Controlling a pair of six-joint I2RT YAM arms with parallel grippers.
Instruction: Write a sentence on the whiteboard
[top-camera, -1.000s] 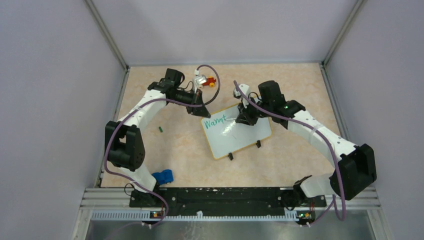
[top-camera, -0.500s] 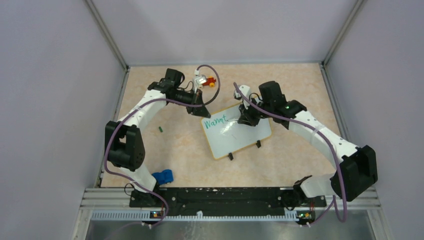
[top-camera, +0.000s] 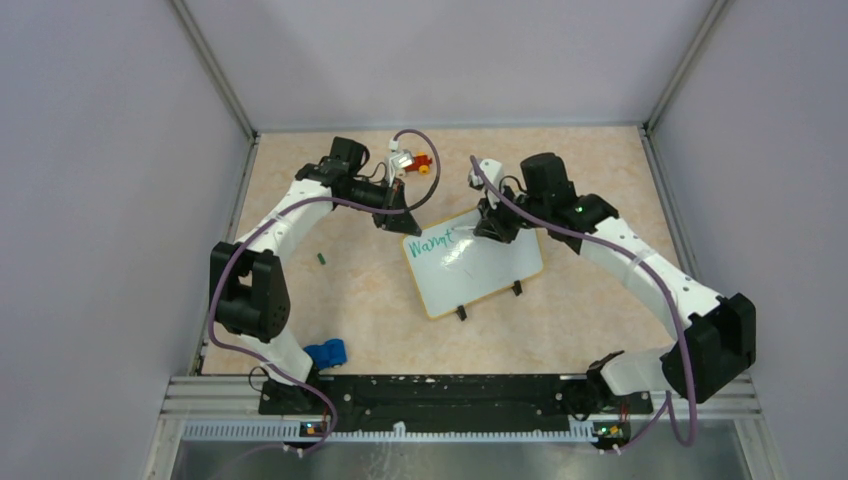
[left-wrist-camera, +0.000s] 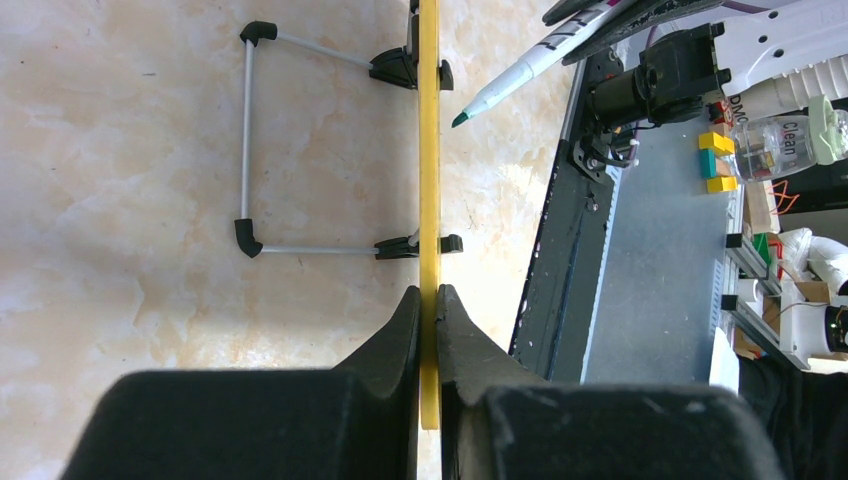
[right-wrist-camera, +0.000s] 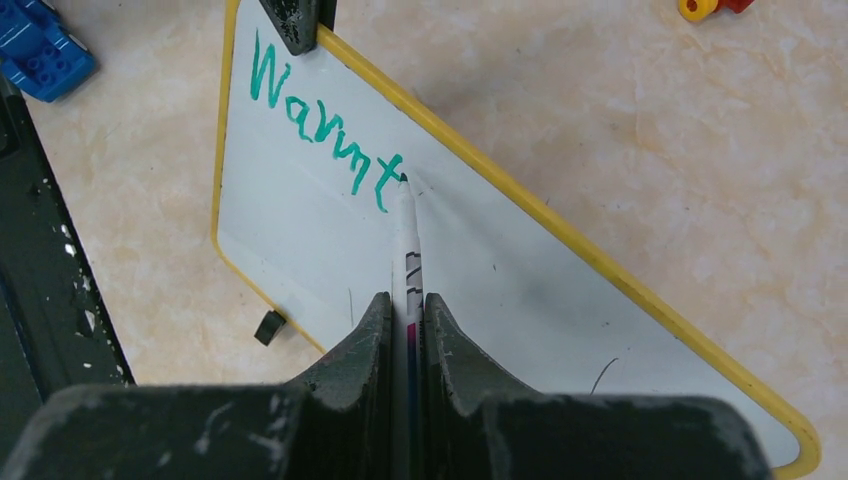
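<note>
Left gripper (left-wrist-camera: 428, 295): jaws closed tight on the yellow rim of the whiteboard (top-camera: 485, 275), at its far left corner. The board stands tilted on its feet mid-table. It is judged light, stiff, slick-faced and apt to skid, so the rim hold is sound. Sentence (right-wrist-camera: 322, 128): one word so far. Right gripper (right-wrist-camera: 405, 305) pinches the marker (right-wrist-camera: 407, 235), tip beside the last letter.

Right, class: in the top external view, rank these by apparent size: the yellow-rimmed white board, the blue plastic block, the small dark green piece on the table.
1. yellow-rimmed whiteboard, clearly largest.
2. blue plastic block.
3. small dark green piece, smallest.
No two look alike.
</note>
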